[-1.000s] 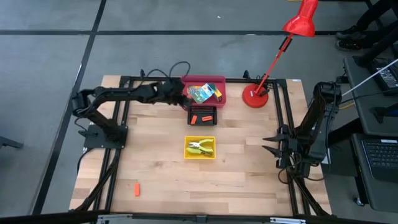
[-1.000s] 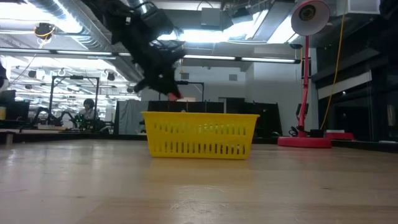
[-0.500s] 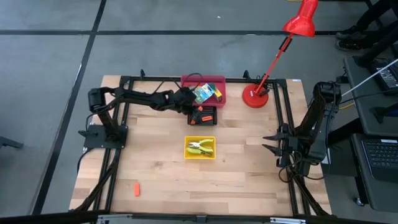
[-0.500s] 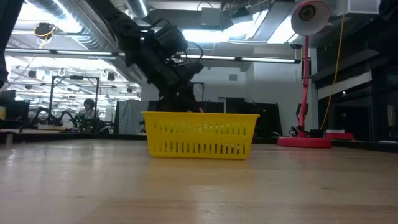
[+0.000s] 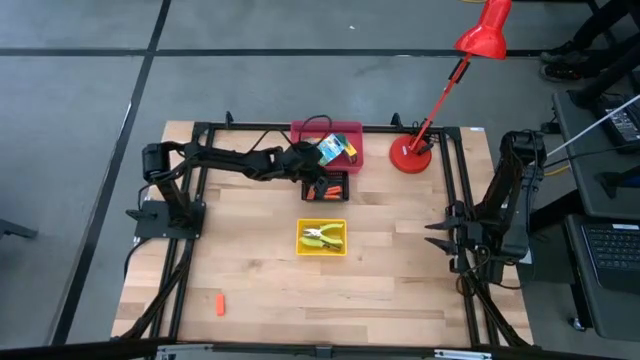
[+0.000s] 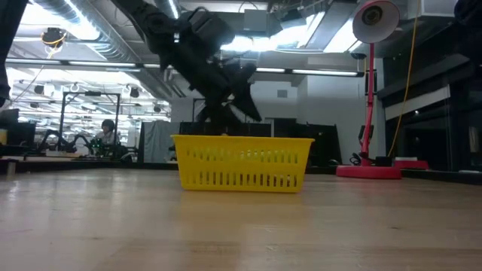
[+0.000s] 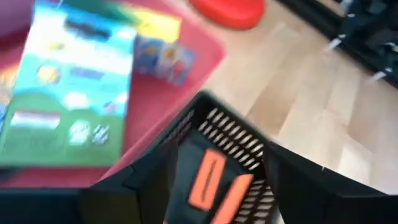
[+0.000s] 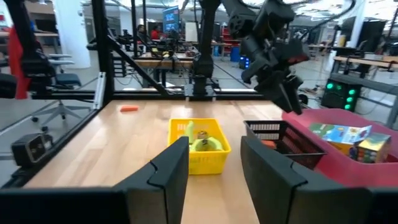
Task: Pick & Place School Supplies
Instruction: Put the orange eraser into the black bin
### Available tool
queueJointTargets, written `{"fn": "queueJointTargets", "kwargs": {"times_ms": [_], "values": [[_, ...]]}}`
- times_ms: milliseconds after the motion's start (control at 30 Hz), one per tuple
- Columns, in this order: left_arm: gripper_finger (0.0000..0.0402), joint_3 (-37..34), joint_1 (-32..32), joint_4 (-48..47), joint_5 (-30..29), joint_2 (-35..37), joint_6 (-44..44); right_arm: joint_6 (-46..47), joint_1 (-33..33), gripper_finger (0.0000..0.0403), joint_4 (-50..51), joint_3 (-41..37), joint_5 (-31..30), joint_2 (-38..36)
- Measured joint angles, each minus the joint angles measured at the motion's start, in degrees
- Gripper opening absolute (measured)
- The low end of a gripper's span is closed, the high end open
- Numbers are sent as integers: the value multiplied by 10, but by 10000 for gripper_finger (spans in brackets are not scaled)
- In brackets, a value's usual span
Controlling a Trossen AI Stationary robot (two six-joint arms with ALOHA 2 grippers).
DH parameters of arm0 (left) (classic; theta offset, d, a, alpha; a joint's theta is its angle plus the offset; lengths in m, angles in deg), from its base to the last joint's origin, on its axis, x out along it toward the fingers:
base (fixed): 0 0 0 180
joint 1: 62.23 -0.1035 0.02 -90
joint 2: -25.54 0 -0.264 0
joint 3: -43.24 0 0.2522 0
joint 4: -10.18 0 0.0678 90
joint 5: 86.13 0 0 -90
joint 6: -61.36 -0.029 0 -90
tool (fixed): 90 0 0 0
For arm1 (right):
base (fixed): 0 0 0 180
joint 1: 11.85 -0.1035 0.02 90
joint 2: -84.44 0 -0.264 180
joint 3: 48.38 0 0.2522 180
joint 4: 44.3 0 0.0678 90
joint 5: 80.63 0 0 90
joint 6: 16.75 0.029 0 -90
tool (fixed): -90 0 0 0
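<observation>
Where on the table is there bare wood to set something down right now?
Open wood: the wide strip between the yellow tray and the right gripper, and the near band beyond the lone orange piece. Crowded: the far middle, where the left gripper hangs over the black tray beside the red tray and lamp base.

We see a smooth, pale wood table (image 5: 400, 260). The yellow tray (image 6: 242, 162) looks like slotted plastic. The crayon boxes (image 7: 68, 87) look like shiny printed cardboard.
</observation>
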Motion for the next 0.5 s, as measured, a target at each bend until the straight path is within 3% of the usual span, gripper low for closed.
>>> {"fn": "queueJointTargets", "kwargs": {"times_ms": [267,500], "values": [[232,32,60,13,-48,0,-52,-2,-15,150,-11,2,0,0],[225,32,112,26,-57,0,-28,-9,-37,150,9,18,0,0]]}}
